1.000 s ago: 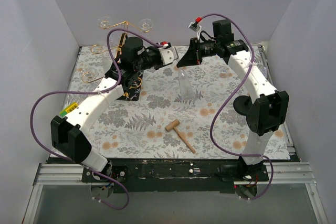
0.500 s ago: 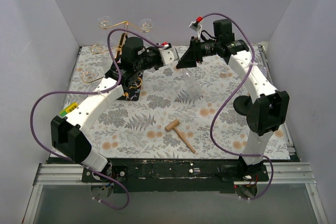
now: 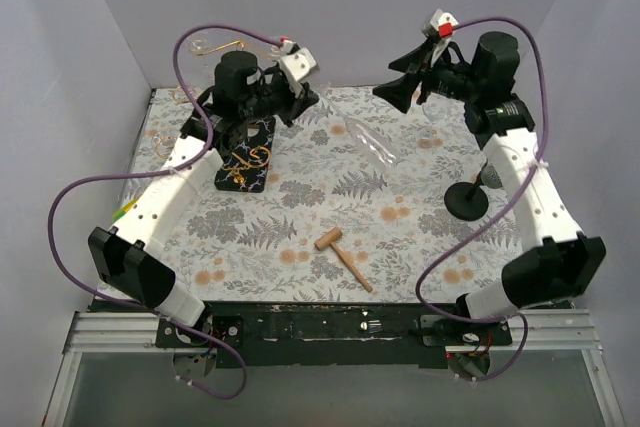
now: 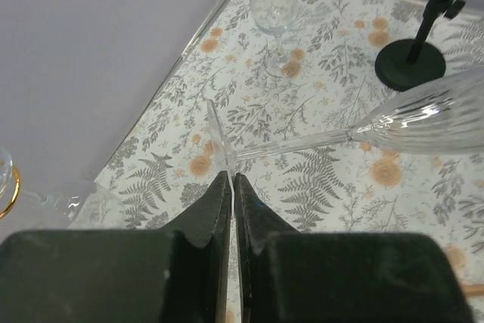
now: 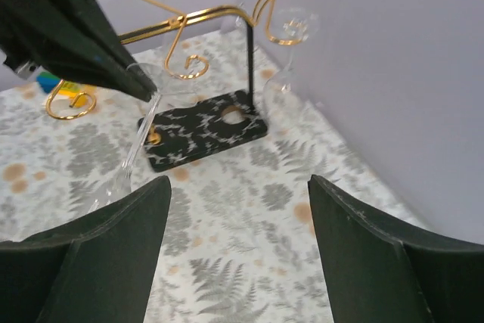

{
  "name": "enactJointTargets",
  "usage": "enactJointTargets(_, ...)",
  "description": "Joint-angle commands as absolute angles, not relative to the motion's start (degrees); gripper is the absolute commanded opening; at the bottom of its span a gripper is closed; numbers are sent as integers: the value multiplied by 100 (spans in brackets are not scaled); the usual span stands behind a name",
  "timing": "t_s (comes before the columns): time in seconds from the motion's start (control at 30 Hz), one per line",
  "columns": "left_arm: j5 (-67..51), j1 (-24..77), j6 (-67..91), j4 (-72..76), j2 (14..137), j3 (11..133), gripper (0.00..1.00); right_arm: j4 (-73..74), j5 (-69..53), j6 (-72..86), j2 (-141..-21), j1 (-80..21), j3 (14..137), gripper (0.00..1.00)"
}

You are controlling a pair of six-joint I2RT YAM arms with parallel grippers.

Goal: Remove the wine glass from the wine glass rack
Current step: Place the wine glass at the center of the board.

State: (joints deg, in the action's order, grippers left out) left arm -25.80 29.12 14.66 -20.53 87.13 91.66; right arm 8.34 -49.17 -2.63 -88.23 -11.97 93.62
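One wine glass (image 4: 423, 120) is clear of the wine glass rack (image 5: 204, 130), foot pinched in left claw (image 4: 229, 179); right claw (image 5: 236, 187) spread, empty. Removal judged complete.

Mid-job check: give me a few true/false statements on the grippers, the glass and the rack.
1. The left gripper is shut on the foot of the glass. True.
2. The right gripper grips the glass too. False: it is open and apart from it.
3. The held glass stands upright. False: it lies near level in the air.
4. On the rack hang other glasses. True.
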Motion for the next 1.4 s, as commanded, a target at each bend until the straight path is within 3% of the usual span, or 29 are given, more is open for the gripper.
enactJointTargets(0.0,-3600,2234,2828,-2970,8841,9860,0,-133,-3728,-1684,-8016,-1283,8816,80)
enactJointTargets(0.2,-5009,1661,3760,-3103,9017,10151,0,386,-3866,-3416,-7349,-1309,7788,80)
enactJointTargets(0.43,-5994,1441,5000,-2303,9298,10046,0,880,-4079,-4614,-6926,-2064,7532,80)
enactJointTargets(0.77,-6284,1450,5519,-1916,9448,9818,0,-166,-3815,-4218,-6548,-2838,7383,80)
enactJointTargets(0.97,-6424,1450,5774,-1653,9510,9703,0,-9,-3823,-4035,-6442,-3190,7585,81)
enactJointTargets(1.37,-6688,1450,6073,-1292,9589,9598,0,-123,-3762,-3331,-6574,-3261,7971,70)
